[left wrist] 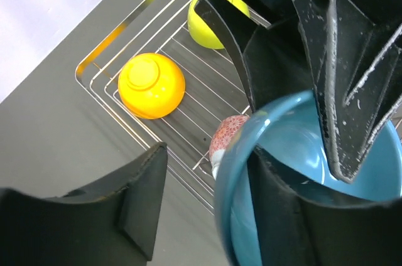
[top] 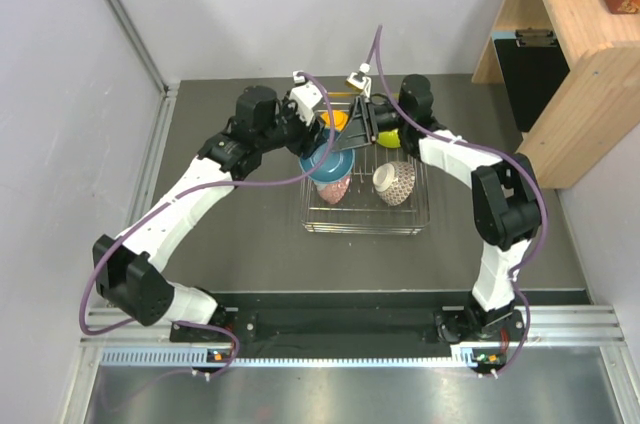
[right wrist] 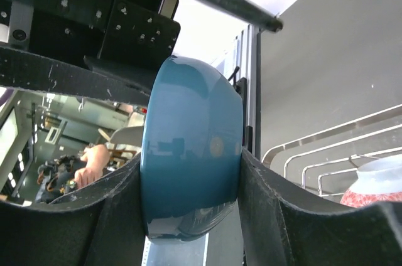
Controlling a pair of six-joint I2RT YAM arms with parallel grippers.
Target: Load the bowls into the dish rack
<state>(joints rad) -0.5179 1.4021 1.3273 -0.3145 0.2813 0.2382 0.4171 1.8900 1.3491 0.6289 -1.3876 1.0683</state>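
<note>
Bright, even light fills the dark grey tabletop (top: 250, 234), with only soft, faint shadows. The glossy blue round bowl (right wrist: 191, 153) carries a pale sheen and small reflections. The thin silver wire dish rack (left wrist: 112, 35) glints along its rim. Both wrist views go soft close up, their bright backgrounds washed out white.

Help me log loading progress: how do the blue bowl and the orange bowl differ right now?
Pose: the orange bowl lies upside down, foot up; the blue bowl is held open side up, its inside showing. State: the orange bowl rests in the dish rack, untouched; the blue bowl is clamped in the right pincer. Colour: orange against blue. Both are plain, glossy, round bowls.
</note>
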